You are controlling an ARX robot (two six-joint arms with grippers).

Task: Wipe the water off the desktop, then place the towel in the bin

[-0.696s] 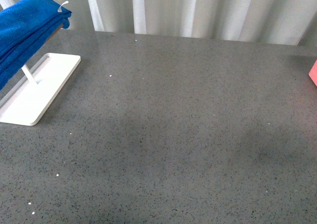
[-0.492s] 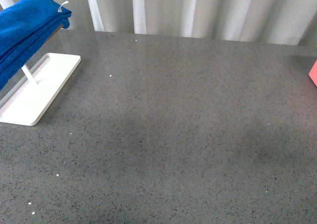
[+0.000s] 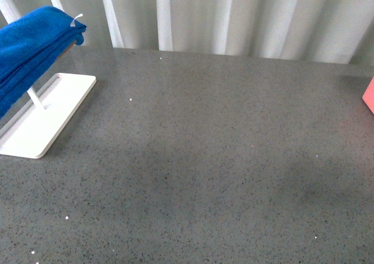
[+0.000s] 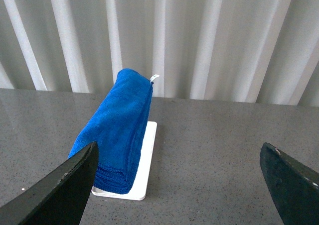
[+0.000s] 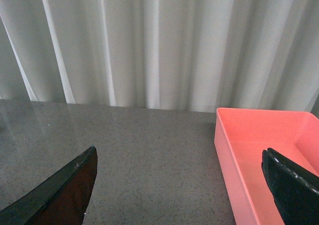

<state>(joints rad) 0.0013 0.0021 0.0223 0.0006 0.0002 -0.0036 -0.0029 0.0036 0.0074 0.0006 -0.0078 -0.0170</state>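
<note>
The blue towel (image 3: 32, 45) hangs folded over a rack at the far left of the dark grey speckled desktop (image 3: 210, 159). It also shows in the left wrist view (image 4: 119, 130), draped over the white rack base (image 4: 142, 170), its white tag at the far end. My left gripper (image 4: 182, 185) is open and empty, above the desktop, short of the towel. The pink bin (image 5: 264, 155) stands empty at the right; only a corner of it (image 3: 369, 94) shows in the front view. My right gripper (image 5: 182, 185) is open and empty, near the bin's left wall. I see no water on the desktop.
The white flat rack base (image 3: 41, 121) with a thin upright rod (image 3: 35, 97) sits at the left edge. A pleated white curtain (image 3: 234, 16) closes off the far side of the desktop. Neither arm shows in the front view.
The front view has shifted slightly: the towel, rack and far desk edge sit a little lower in the picture than before. Nothing on the desktop has moved.
</note>
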